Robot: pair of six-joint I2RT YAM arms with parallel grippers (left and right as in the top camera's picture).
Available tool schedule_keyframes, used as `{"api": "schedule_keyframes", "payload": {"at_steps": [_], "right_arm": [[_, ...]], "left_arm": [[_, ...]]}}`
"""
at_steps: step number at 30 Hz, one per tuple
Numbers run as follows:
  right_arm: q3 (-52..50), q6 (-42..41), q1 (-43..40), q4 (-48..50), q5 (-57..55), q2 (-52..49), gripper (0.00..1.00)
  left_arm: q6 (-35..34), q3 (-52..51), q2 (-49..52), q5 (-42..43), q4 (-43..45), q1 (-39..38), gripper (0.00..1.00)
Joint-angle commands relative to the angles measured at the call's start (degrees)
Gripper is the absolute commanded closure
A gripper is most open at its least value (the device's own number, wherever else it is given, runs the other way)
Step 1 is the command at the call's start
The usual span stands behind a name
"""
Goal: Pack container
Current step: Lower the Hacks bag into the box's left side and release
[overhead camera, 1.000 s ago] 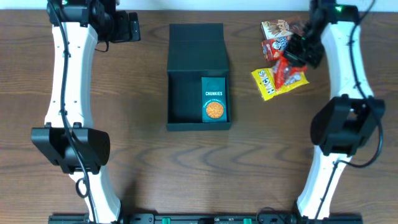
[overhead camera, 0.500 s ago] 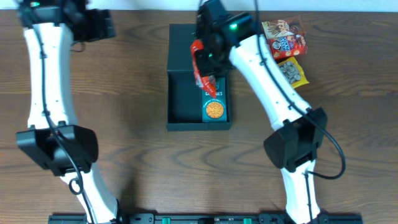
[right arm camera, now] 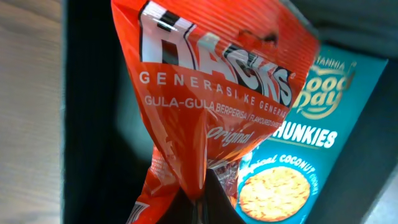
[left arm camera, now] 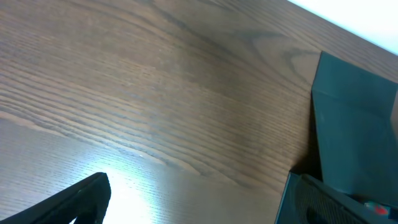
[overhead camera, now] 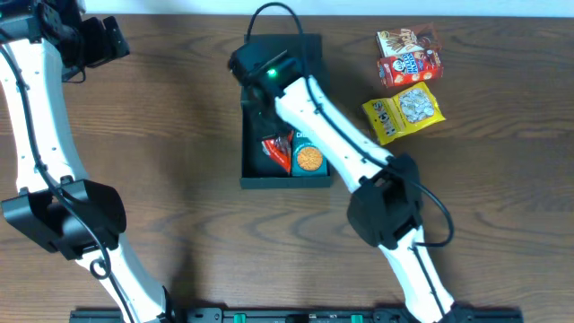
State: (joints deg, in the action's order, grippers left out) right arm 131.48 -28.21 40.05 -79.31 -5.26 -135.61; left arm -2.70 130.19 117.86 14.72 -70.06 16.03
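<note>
Clamping red candy pack [right arm camera: 211, 112], right pincer [right arm camera: 205, 200] inside container [overhead camera: 287, 182] near left wall; left pincer [left arm camera: 198, 186] apart.

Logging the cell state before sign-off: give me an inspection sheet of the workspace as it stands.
Surface: brown wood-grain table; no spills seen.
Job's things: container open, lid flap folded back; teal cookie box in its right half; red candy bag held in its left half.
Clutter: yellow snack pack, red snack pack and tan snack pack right of the container.
Grippers: right gripper shut on the red candy bag; left gripper open, empty, far-left corner.
Cables: black cable looping above the right arm.
Surroundings: nothing seen.
</note>
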Motion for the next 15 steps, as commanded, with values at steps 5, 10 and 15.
{"api": "schedule_keyframes", "payload": {"at_steps": [5, 10, 15], "right_arm": [[0.7, -5.9, 2.9, -0.5, -4.0, 0.5, 0.98], [0.7, -5.4, 3.5, -1.5, -5.6, 0.5, 0.98], [0.7, -2.0, 3.5, -1.5, -6.4, 0.5, 0.42]], "left_arm": [[1.0, 0.1, -0.1, 0.6, -0.2, 0.0, 0.05], [1.0, 0.1, -0.1, 0.6, -0.2, 0.0, 0.05], [1.0, 0.1, -0.1, 0.6, -0.2, 0.0, 0.05]]}}
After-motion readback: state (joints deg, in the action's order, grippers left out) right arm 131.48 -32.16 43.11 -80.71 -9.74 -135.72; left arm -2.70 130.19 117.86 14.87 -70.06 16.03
